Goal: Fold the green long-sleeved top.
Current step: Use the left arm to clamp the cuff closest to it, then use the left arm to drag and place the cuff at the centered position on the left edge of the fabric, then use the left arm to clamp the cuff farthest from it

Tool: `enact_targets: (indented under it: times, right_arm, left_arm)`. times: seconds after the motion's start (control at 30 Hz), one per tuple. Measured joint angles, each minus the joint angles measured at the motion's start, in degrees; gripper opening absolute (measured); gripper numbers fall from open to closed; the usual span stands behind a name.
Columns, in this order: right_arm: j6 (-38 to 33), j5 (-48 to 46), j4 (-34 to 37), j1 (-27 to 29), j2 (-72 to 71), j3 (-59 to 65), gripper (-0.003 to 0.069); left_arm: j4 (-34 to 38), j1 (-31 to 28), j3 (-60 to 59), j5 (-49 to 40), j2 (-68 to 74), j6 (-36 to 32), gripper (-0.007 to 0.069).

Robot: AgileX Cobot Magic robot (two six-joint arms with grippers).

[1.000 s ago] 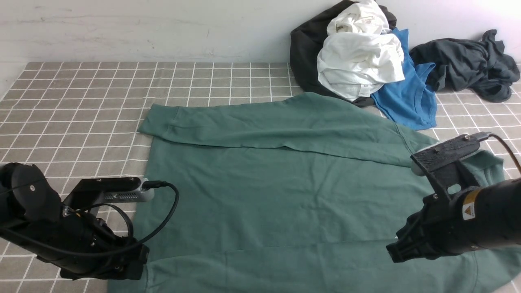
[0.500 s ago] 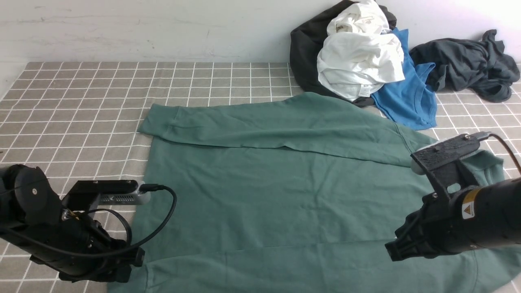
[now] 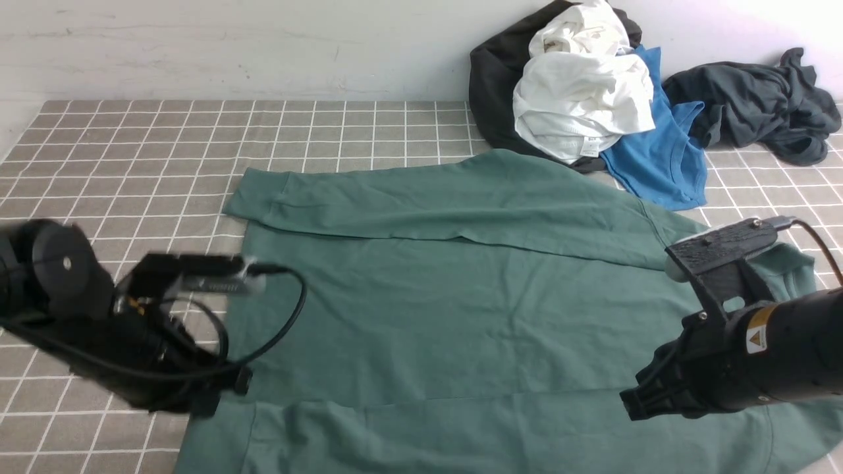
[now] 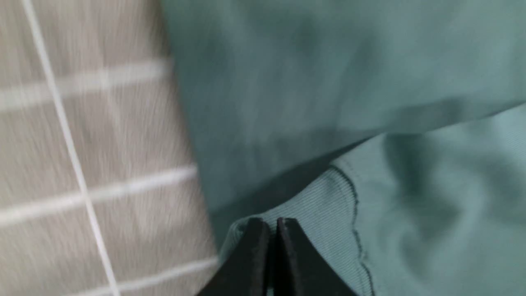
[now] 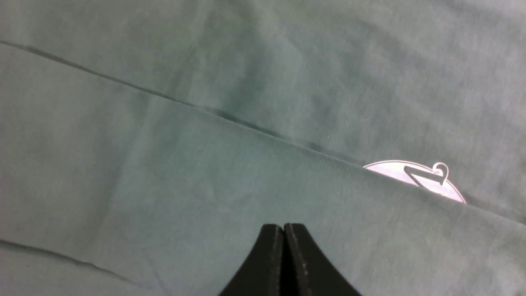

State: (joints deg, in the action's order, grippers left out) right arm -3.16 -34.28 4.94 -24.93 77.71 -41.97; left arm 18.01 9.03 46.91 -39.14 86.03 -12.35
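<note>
The setting is a robot test bench for garment handling. A grey cloth-covered work surface with a white grid pattern (image 3: 132,151) fills most of the frame, and a plain white wall (image 3: 230,46) runs along the top. A black left robot arm (image 3: 79,329) enters at lower left and a black right robot arm (image 3: 757,355) at lower right, each with a cabled wrist camera. A dull green long-sleeved cotton top (image 3: 428,316) lies spread at centre. A heap of white, blue and dark garments (image 3: 579,99) sits at upper right.
</note>
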Motion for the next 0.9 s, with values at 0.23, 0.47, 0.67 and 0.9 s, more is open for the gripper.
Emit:
enact_targets:
  times: [0.23, 0.47, 0.67, 0.9]
  right_arm:
    - [-1.29, 0.22, -1.28, 0.00, 0.00, 0.00, -0.0014]
    - [-1.63, 0.24, -2.96, 0.00, 0.00, 0.00, -0.0014]
    - [-1.70, 0.28, -2.96, 0.00, 0.00, 0.00, -0.0014]
    - [-1.70, 0.28, -2.76, 0.00, 0.00, 0.00, -0.0014]
  left_arm:
    - [-6.15, 2.12, 11.25, -1.25, -2.59, 0.89, -0.0005]
    - [-14.86, 2.12, 14.74, 6.75, 1.17, 4.88, -0.0005]
    - [-17.08, 2.12, 19.49, 7.62, 14.07, 10.07, 0.0034]
    - [-16.92, -0.05, 41.23, -3.19, 25.95, 11.60, 0.0311]
